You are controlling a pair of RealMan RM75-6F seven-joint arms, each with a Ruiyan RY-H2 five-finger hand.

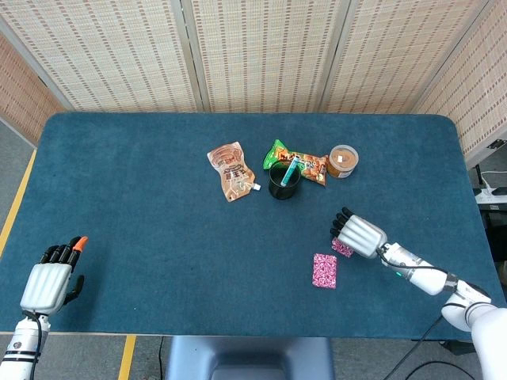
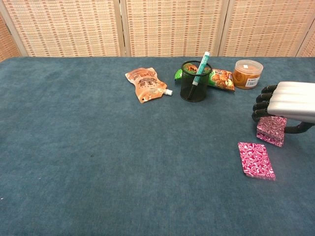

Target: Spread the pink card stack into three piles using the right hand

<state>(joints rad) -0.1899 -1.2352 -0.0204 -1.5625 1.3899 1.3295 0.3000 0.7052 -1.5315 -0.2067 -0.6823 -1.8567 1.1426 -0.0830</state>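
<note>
My right hand (image 1: 360,235) (image 2: 290,101) hovers low over the right part of the table. It grips a pink patterned card stack (image 1: 342,248) (image 2: 271,131) from above, between its dark fingers and thumb, and the stack is tilted just above the cloth. One pink card pile (image 1: 324,270) (image 2: 256,160) lies flat on the table, a little nearer and to the left of that hand, apart from it. My left hand (image 1: 49,281) hovers at the table's near left corner, holding nothing; the chest view does not show it.
Toward the back centre stand a dark green cup (image 2: 194,80) with a teal pen in it, an orange pouch (image 2: 145,84), a green snack packet (image 2: 219,77) and a small amber jar (image 2: 247,73). The blue cloth table (image 1: 142,198) reaches well past the right hand's wrist.
</note>
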